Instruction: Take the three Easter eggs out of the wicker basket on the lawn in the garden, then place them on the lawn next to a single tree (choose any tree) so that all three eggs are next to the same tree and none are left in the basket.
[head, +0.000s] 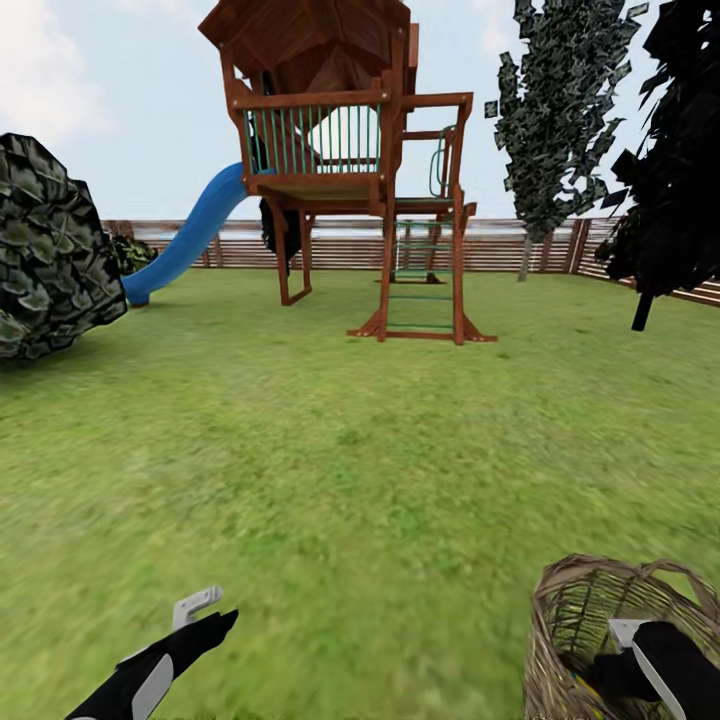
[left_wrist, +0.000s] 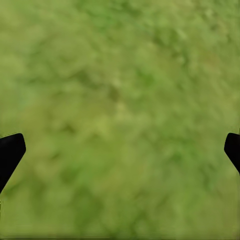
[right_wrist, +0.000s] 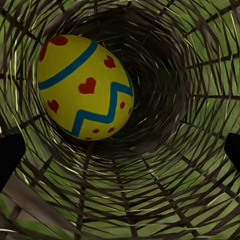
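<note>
The wicker basket (head: 560, 640) stands on the lawn (head: 350, 450) at the lower right of the head view. My right gripper (head: 603, 668) reaches down into its mouth. In the right wrist view that gripper (right_wrist: 120, 155) is open, its black fingertips (right_wrist: 10, 155) spread wide. Deeper inside, a yellow Easter egg (right_wrist: 85, 87) with blue zigzag bands and red hearts lies against the woven wall (right_wrist: 165, 200), not touched by the fingers. My left gripper (head: 212, 610) hangs open over bare grass (left_wrist: 120, 100) at the lower left. The tree is in view.
A wooden play tower (head: 340, 150) with a blue slide (head: 190, 235) stands ahead before a slatted fence (head: 500, 250). A narrow dark column of foliage (head: 555, 110) and an almost black one (head: 670, 150) rise at the back right. A dark leafy mass (head: 50, 250) sits left.
</note>
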